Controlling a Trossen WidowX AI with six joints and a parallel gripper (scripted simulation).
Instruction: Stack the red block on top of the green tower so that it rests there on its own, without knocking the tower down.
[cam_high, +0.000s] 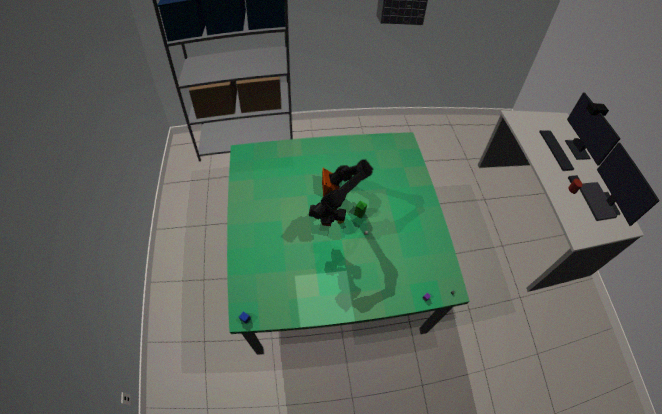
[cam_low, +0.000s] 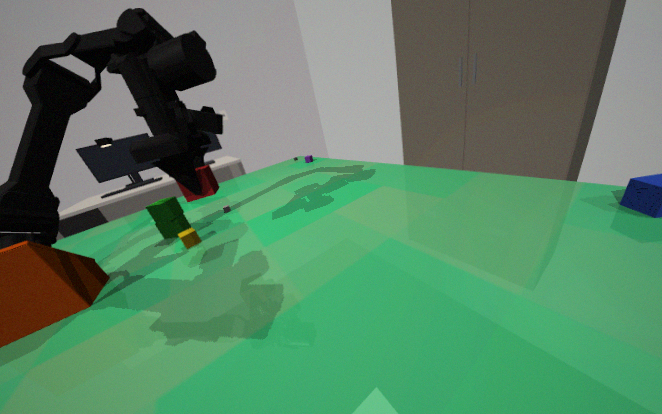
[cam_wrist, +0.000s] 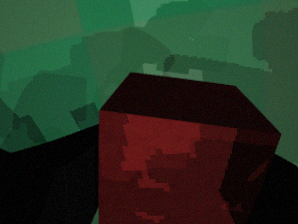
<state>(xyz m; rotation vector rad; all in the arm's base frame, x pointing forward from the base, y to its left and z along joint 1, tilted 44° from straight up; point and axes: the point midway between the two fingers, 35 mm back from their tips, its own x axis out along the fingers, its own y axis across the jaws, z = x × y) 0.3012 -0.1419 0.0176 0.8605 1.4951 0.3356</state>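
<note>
The red block (cam_low: 207, 183) (cam_wrist: 162, 155) is held between the fingers of my gripper (cam_low: 198, 184), raised above the table. In the top view only a bit of the red block (cam_high: 326, 224) shows under the arm. The green tower (cam_high: 360, 209) (cam_low: 168, 218) stands upright on the table, two green blocks high, its upper block slightly offset. In the exterior view the red block is to the right of the tower and higher than its top, apart from it. The tower is not in the wrist view.
A small yellow block (cam_low: 189, 238) lies close to the tower's foot. A large orange block (cam_high: 328, 182) (cam_low: 45, 287) is near the arm's base. A small pinkish block (cam_high: 366, 232) (cam_low: 226, 209) lies beyond the tower. Blue (cam_high: 244, 317) (cam_low: 645, 196) and purple (cam_high: 426, 297) (cam_low: 308, 159) blocks lie near the table's edge.
</note>
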